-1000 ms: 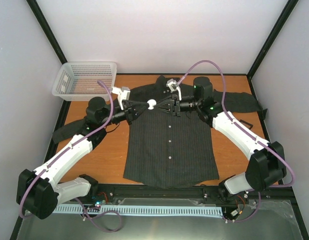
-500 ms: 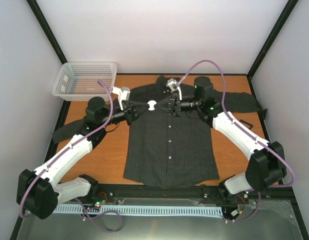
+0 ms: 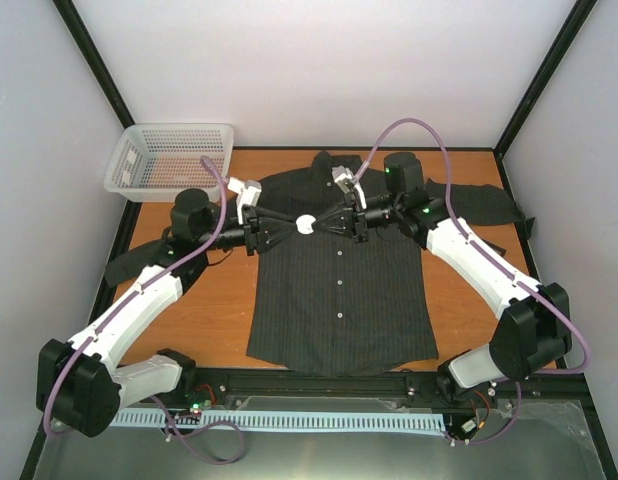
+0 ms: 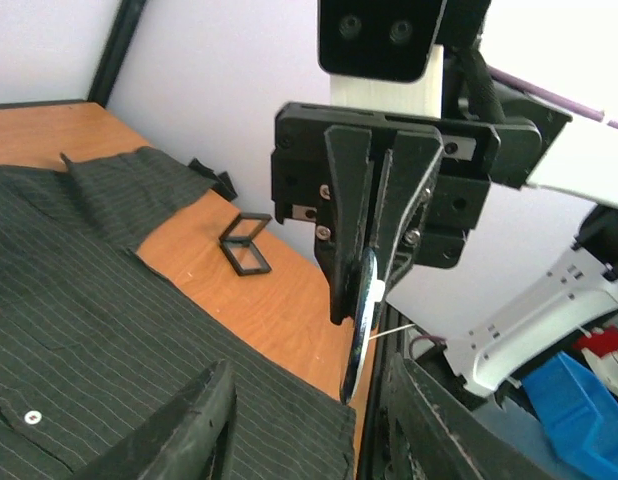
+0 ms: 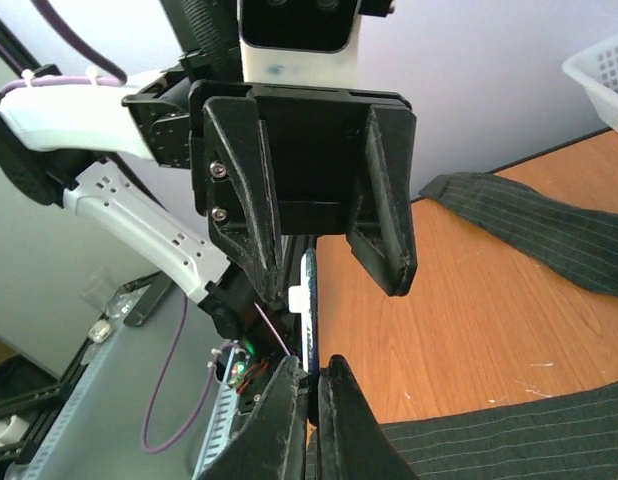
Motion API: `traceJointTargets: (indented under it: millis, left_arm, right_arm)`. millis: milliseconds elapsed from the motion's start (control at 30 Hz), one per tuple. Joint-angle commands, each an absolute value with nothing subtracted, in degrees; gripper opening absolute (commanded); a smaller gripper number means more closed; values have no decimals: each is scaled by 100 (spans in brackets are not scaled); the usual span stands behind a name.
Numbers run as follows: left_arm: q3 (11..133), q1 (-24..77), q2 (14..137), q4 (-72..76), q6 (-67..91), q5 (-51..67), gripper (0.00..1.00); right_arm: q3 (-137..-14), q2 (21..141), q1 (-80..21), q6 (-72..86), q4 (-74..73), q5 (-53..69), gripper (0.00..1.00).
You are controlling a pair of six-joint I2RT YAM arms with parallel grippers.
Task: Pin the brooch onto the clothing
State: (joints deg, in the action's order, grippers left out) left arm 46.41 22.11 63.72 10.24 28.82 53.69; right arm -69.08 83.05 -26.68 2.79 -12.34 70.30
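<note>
The dark pinstriped shirt (image 3: 339, 300) lies flat on the table, collar at the far side. The brooch (image 3: 305, 224), a small white disc, hangs in the air above the shirt's upper chest, between the two grippers, which face each other. My right gripper (image 3: 325, 222) is shut on it; in the right wrist view its fingertips (image 5: 289, 385) pinch the disc's edge (image 5: 309, 295). My left gripper (image 3: 287, 226) is open, its fingers spread to either side of the brooch (image 4: 364, 325) without touching it. A thin pin sticks out from the brooch's back.
A white plastic basket (image 3: 169, 160) stands at the far left corner. A small black frame-shaped object (image 3: 492, 246) lies on the wood right of the shirt, also in the left wrist view (image 4: 244, 243). The shirt's sleeves spread out toward both table sides.
Both grippers and the brooch have moved together a little toward the near side, lower over the shirt's chest. The right gripper has closed on the brooch, and the left has opened.
</note>
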Motion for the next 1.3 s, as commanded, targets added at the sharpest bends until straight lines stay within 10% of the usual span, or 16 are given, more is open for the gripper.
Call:
traceJointTargets:
  millis: [0, 1267]
  left_arm:
    - [5067, 2171, 6465, 396, 2265, 5999, 42]
    - [5570, 2171, 6959, -177, 1697, 6612, 10]
  right_arm:
    - [-7164, 8368, -2632, -529, -1953, 7393, 3]
    - [-7187, 8481, -2644, -456, -1972, 7437, 3]
